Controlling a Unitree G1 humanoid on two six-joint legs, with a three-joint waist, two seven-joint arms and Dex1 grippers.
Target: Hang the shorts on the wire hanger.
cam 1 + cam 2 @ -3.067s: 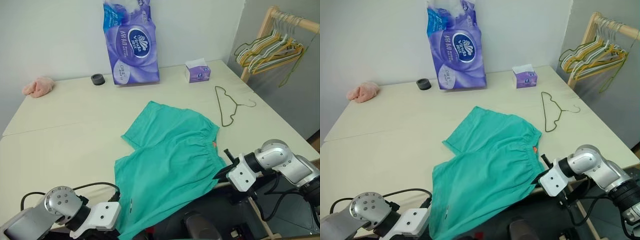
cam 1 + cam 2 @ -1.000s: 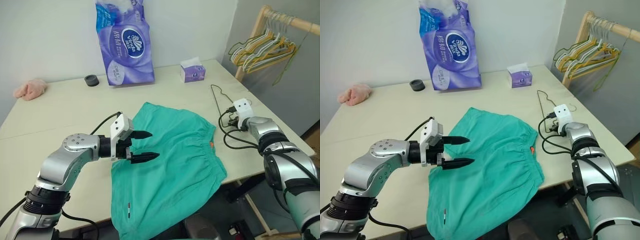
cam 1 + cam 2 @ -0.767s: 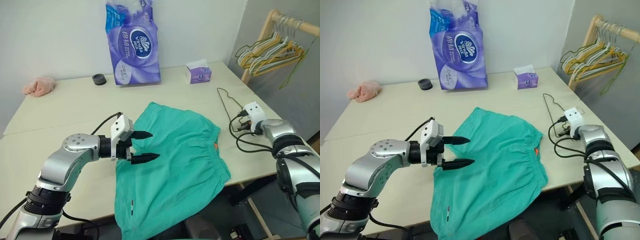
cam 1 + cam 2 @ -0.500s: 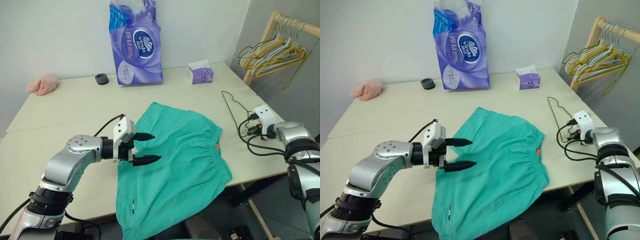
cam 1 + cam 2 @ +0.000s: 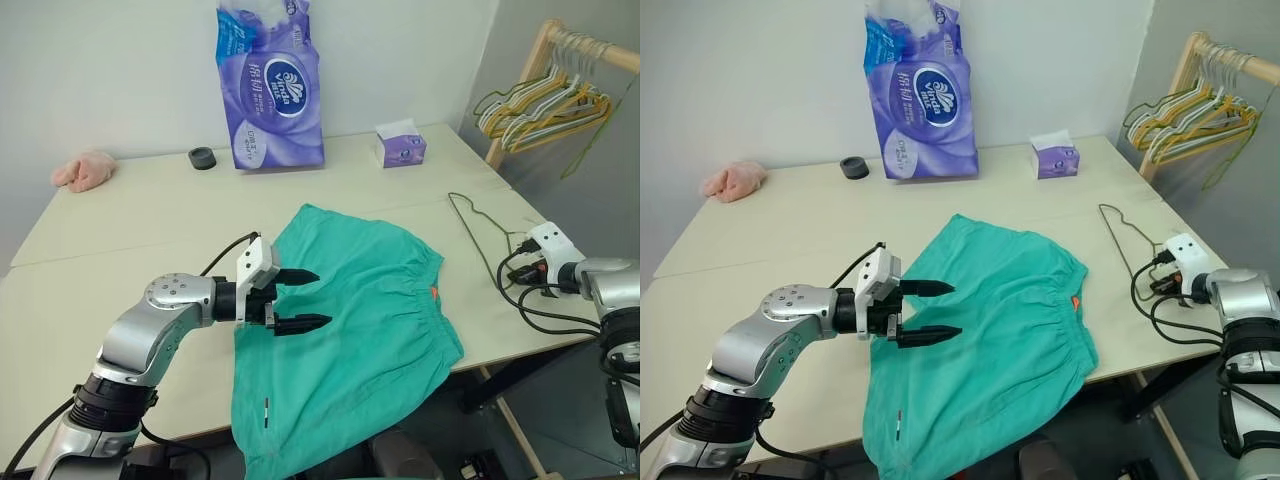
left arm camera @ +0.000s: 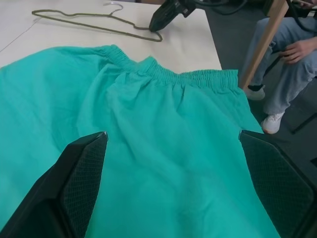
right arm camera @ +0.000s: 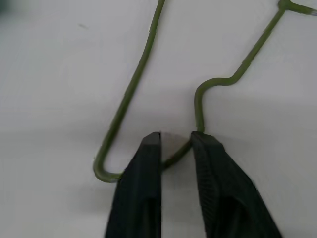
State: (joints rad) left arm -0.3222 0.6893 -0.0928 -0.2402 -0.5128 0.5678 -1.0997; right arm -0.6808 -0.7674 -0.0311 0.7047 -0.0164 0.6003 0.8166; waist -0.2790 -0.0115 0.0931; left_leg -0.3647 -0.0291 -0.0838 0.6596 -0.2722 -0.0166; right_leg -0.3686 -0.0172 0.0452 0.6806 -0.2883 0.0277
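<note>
Between right gripper (image 7: pixel 176 141) fingertips, wire hanger (image 7: pixel 130 94).

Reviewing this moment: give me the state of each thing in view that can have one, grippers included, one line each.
shorts: spread flat on the table, lower part hanging over the near edge, not held.
wire hanger: lying flat on the table, not lifted.
left gripper: open, over the shorts.
right gripper: slightly parted around the hanger's near corner wire.
hangers on the rack: hanging.
tissue box: opened, a tissue sticking up.
</note>
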